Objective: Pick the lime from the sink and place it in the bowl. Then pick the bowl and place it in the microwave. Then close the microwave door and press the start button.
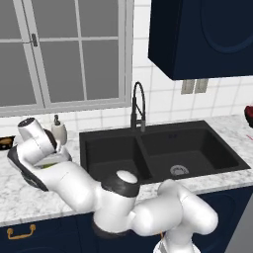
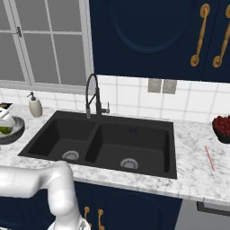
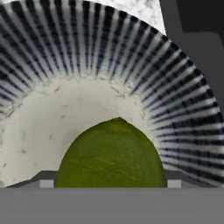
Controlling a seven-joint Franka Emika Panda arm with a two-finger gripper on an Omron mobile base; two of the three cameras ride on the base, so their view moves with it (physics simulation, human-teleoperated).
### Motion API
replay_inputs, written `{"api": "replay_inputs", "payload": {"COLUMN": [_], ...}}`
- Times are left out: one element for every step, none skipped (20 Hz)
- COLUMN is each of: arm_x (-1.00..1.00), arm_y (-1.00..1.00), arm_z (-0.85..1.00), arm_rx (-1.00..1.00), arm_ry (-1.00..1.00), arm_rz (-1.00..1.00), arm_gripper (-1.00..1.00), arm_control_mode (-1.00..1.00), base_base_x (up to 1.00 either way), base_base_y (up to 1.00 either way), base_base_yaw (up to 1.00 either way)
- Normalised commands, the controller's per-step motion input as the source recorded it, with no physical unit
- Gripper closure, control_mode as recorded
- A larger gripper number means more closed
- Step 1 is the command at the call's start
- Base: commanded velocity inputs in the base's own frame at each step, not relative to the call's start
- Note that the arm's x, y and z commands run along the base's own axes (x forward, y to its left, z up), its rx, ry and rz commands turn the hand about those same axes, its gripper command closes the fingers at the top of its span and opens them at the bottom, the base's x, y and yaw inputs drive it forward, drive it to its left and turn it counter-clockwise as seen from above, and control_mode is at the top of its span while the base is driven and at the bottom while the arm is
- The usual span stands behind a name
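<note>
1. Gripper (image 3: pixel 110 183): 1, with 2 dark finger tips (image 3: pixel 46 182) set wide apart; the lime (image 3: pixel 111 153) fills the gap from one tip to the other; I cannot tell whether the tips press it or merely flank it.
2. Task things: 1 lime, round, yellow-green, with a dimpled skin; it sits inside the 1 bowl (image 3: pixel 183 100), low over the pale, speckled floor; the bowl wall rises around it in dark blue-grey and white radial streaks.
3. From the right base view the bowl (image 2: pixel 13 131) stands on the counter (image 2: pixel 193 179) left of the sink (image 2: pixel 101 141), with a sliver of green lime (image 2: pixel 5 130) under the white hand; from the left base view the arm's wrist covers most of the bowl (image 1: pixel 62 158), so only part of its rim shows.
4. Sink: 1, black, rectangular and matte, with 2 basins and 2 round steel drains (image 2: pixel 129 163); 1 tall black arched faucet (image 2: pixel 93 96) stands at its back edge.
5. Around it: 1 pale soap dispenser (image 2: pixel 35 106) just behind the bowl; 1 dark dish of red fruit (image 2: pixel 221 128) at the far right; 1 thin red stick (image 2: pixel 209 158) lying near that dish, well apart from the sink.
6. Surfaces: white-and-grey marbled counter; white tiled wall with 2 grey outlet plates (image 2: pixel 161 86); navy cabinets with brass handles (image 2: pixel 201 33); 1 grey-framed window (image 2: pixel 40 40) behind the bowl.
</note>
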Motion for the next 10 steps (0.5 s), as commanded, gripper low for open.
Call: {"api": "replay_inputs", "payload": {"arm_x": [0.00,0.00,0.00,0.00,0.00,0.00,0.00,0.00,0.00,0.00], "arm_y": [0.00,0.00,0.00,-0.04,-0.01,0.00,-0.01,-0.07,-0.12,-0.09], "arm_z": [-0.42,-0.41,-0.35,-0.30,-0.26,-0.11,0.00,0.00,0.00,0.00], "arm_rx": [0.01,0.02,0.03,0.03,0.02,0.01,0.01,0.02,0.02,0.00], "arm_ry": [0.00,0.00,-0.03,-0.05,-0.07,-0.13,-0.17,-0.18,-0.25,-0.28], "arm_rz": [0.00,0.00,0.00,0.00,0.00,0.00,0.00,0.00,0.01,0.01], "arm_gripper": [-1.00,-1.00,-1.00,-1.00,-1.00,-1.00,-1.00,-1.00,-1.00,-1.00], "arm_control_mode": [-1.00,-1.00,-1.00,-1.00,-1.00,-1.00,-1.00,-1.00,-1.00,-1.00], "base_base_x": [0.00,0.00,0.00,0.00,0.00,0.00,0.00,0.00,0.00,0.00], "base_base_y": [0.00,0.00,0.00,0.00,0.00,0.00,0.00,0.00,0.00,0.00], "base_base_yaw": [0.00,0.00,0.00,0.00,0.00,0.00,0.00,0.00,0.00,0.00]}}
